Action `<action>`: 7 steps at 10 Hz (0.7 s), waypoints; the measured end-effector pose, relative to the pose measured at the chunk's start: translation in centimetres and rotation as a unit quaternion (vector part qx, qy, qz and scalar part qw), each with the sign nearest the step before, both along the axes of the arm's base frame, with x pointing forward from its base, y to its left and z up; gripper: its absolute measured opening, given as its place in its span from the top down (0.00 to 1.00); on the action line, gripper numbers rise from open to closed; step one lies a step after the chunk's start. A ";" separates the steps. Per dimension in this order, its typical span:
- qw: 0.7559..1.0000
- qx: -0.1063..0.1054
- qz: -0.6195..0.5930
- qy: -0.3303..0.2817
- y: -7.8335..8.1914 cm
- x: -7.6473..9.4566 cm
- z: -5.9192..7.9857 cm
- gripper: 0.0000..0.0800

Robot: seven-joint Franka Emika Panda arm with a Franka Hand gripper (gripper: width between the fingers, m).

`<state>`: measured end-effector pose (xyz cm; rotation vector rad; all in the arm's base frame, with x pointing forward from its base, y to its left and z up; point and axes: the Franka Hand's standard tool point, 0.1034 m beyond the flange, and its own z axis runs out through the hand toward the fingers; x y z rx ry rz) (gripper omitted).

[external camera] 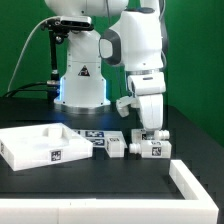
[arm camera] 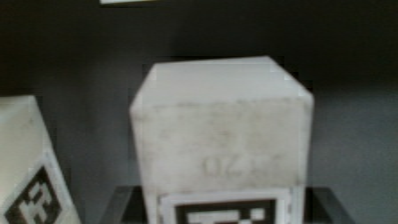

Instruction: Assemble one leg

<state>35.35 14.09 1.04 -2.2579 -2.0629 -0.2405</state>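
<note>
We see the leg (external camera: 151, 148) (arm camera: 222, 125): small white oblong block, black-and-white tag on the top face, lying flat on the black table (external camera: 195, 145), peg end not visible.

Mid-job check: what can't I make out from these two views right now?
1. Exterior view: whether the end effector is shut on the leg; the contact is too small to tell.
2. Wrist view: the leg's face is blurred, and the tag next to it is cut off by the picture edge.
3. Wrist view: another white part is cut by the edge, so it cannot be identified.
</note>
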 end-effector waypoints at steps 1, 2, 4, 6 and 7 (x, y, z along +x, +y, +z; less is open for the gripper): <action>1.000 -0.010 0.000 0.004 -0.4 0.2 0.7 0.37; 1.000 -0.020 0.000 -0.001 -0.8 0.6 2.1 0.37; 0.999 -0.043 0.009 -0.013 -2.5 1.6 5.0 0.20; 0.998 -0.062 0.002 -0.019 -6.5 3.8 7.0 0.20; 0.998 -0.067 0.016 -0.010 -8.4 4.8 6.8 0.19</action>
